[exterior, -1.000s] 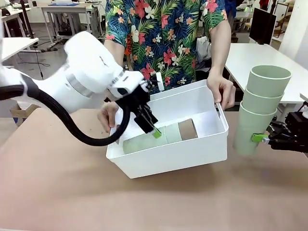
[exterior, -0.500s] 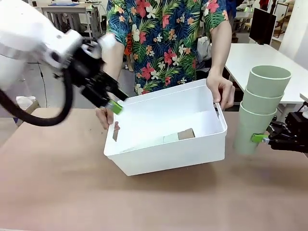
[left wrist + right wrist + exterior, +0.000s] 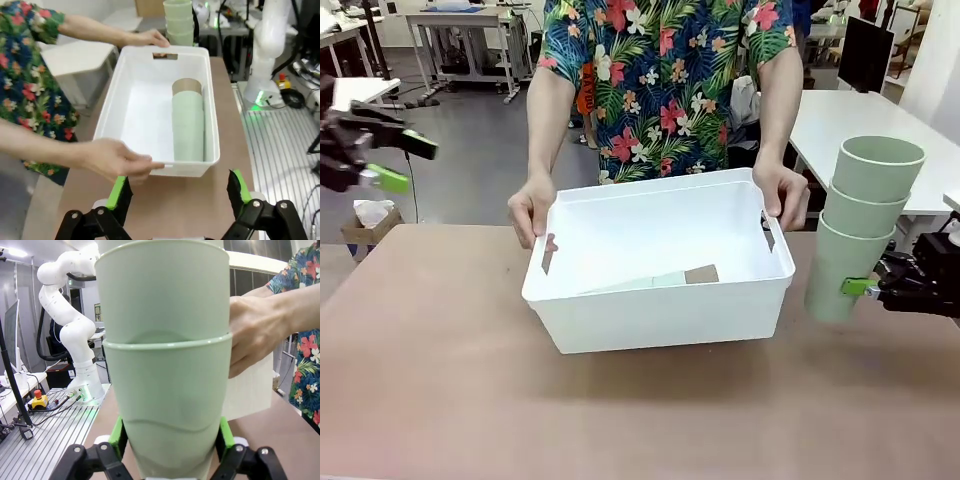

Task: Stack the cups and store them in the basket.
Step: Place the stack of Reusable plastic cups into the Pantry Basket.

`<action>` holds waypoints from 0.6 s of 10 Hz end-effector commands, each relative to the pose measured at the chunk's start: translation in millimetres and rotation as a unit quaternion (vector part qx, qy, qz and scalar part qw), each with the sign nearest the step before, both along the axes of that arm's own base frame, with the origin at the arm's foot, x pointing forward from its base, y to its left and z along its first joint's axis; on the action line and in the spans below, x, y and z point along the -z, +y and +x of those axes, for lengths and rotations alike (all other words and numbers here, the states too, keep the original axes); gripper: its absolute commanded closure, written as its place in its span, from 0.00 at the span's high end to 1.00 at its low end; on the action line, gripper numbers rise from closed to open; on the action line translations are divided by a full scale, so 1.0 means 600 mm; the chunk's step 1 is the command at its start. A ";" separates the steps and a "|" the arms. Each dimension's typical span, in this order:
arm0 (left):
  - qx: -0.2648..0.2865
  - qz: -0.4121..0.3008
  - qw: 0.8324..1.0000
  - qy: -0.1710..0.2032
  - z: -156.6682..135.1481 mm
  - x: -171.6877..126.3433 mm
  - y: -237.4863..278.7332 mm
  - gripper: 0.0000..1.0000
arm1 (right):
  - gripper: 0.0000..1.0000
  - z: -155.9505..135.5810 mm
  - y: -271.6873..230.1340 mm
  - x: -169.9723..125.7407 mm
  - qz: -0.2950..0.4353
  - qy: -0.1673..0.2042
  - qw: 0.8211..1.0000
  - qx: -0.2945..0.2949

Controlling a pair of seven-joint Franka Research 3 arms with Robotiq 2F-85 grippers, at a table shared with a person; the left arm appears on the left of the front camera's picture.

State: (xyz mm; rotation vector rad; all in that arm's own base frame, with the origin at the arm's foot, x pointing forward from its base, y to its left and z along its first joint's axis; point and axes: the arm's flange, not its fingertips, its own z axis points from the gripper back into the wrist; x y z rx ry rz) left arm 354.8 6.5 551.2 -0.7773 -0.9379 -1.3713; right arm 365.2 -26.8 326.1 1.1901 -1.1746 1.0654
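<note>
Front view: three mint cups [image 3: 860, 225], nested upright, sit clamped in the right gripper [image 3: 170, 442], just beside the basket [image 3: 660, 320]; ahead of the left gripper [image 3: 178, 190], spread wide and empty, a second stack [image 3: 188, 125] lies inside the basket, one tan-brown cup [image 3: 187, 86] within mint ones, their number unclear; a person's hands [image 3: 532, 210] hold the rim; I'd judge the upright stack goes in next, needing a lift over the wall.

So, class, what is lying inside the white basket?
A nested stack of cups lies on its side in the basket: mint green outside, with a tan-brown cup poking out at one end. The green covers the rest of it, so the count is unclear.
</note>
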 end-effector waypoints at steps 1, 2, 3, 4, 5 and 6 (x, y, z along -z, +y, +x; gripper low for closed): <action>0.013 -0.018 1.000 -0.012 -0.002 0.023 0.011 1.00 | 0.86 0.003 0.002 -0.008 0.005 -0.006 1.000 0.004; 0.012 -0.013 1.000 -0.019 -0.005 0.029 0.021 1.00 | 0.86 0.003 0.002 -0.008 0.005 -0.006 1.000 0.004; -0.002 -0.008 1.000 -0.005 -0.006 0.007 0.024 0.92 | 0.86 0.003 0.002 -0.008 0.005 -0.006 1.000 0.004; -0.002 -0.008 1.000 -0.005 -0.006 0.007 0.024 0.92 | 0.86 0.003 0.002 -0.008 0.005 -0.006 1.000 0.004; -0.002 -0.008 1.000 -0.005 -0.006 0.007 0.024 0.92 | 0.86 0.003 0.002 -0.008 0.005 -0.006 1.000 0.004; -0.002 -0.008 1.000 -0.005 -0.006 0.007 0.024 0.92 | 0.86 0.003 0.002 -0.008 0.005 -0.006 1.000 0.004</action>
